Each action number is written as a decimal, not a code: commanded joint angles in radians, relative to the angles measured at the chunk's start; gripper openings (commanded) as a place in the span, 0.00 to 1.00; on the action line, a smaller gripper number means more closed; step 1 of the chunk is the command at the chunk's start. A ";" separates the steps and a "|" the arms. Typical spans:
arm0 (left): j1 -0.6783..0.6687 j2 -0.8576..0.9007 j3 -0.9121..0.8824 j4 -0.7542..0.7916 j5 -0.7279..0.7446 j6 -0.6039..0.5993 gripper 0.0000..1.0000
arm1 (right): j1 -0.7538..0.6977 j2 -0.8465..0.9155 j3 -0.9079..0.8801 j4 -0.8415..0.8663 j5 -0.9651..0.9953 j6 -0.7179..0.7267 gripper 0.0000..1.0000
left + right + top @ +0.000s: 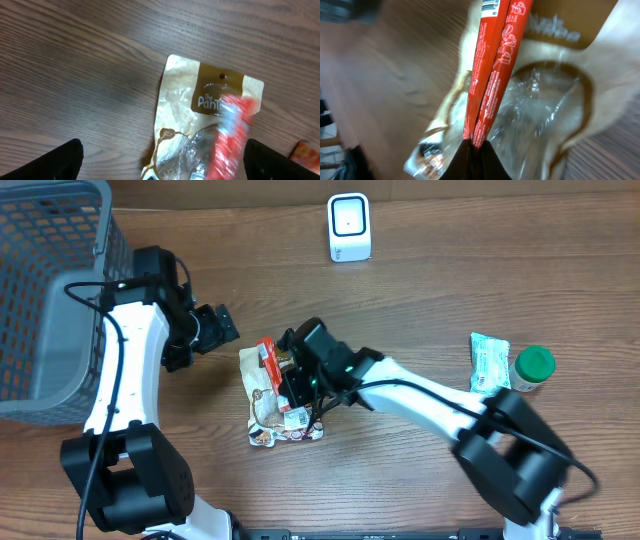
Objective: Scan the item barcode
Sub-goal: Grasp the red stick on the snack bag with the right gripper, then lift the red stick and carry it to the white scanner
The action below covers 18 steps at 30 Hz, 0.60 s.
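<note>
**A:** Where's the item, and what's the right pincer doing?

**B:** Right gripper (pixel 288 385) is pinched fully closed on one end of the red packet (pixel 492 75). The packet is thin, glossy and flat. From my wrist cam it's edge-on, with a barcode strip (pixel 490 6) at the far end. It sits over the pouch (pixel 262 408); I can't tell if they touch.

**A:** Left?

**B:** Left gripper (pixel 222 325) has its jaws wide apart and holds nothing. It's just beside the pouch, on the basket side.

**A:** Anything in the way?

**B:** The pouch is kraft paper, crinkled, with a clear window. The white boxy scanner (pixel 349 227) is well apart at the far edge, with bare wood-grain table (pixel 450 280) between. The grey mesh basket (pixel 45 350) is on the left. A green-lidded jar (pixel 533 368) and a green-white sachet (pixel 489 362) are touching on the right.
</note>
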 commanded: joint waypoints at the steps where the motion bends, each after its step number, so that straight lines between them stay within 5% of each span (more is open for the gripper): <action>1: 0.039 0.001 0.055 -0.003 0.035 0.026 0.94 | -0.006 -0.167 0.005 -0.047 -0.006 -0.116 0.04; 13: 0.079 0.002 0.064 0.060 0.026 0.147 1.00 | -0.081 -0.263 0.004 -0.284 0.032 -0.133 0.04; 18: 0.079 0.002 0.064 0.058 0.004 0.145 1.00 | -0.153 -0.263 0.004 -0.356 -0.130 -0.263 0.04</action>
